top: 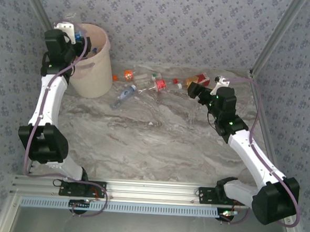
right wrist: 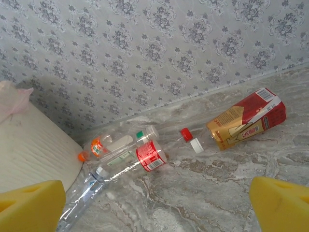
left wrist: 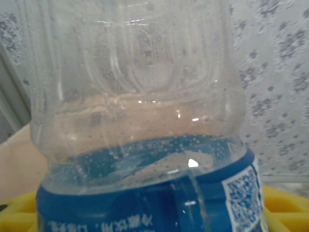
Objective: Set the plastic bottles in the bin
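The left tool (top: pixel 70 31) is clamped on a blue-labelled bottle (left wrist: pixel 140 145), held high at the desk's far-left corner by the bin (top: pixel 94 70). From above, the tool seems to sit over the bin's left rim rather than its centre. A good release would therefore bring the bottle fully over the mouth first, then open the jaws wide so the light shell drops free instead of clinging to a pad. The bottle is thin clear plastic, ribbed and dimpled, with droplets inside and a glossy wrap label. It will flex under pressure and bounce if it clips the rim.

The bin is a tall, round, cream bucket with finely ribbed walls and a slot handle.

The right tool (top: pixel 194 90) hangs wide open and empty over the far-right part of the marbled desk (top: pixel 153 142). Along the far edge lie a red-labelled bottle (right wrist: pixel 150 155), an orange-labelled bottle (right wrist: pixel 99 146), a flattened clear bottle (right wrist: pixel 89 191) and a boxy red-and-gold container (right wrist: pixel 246 118).
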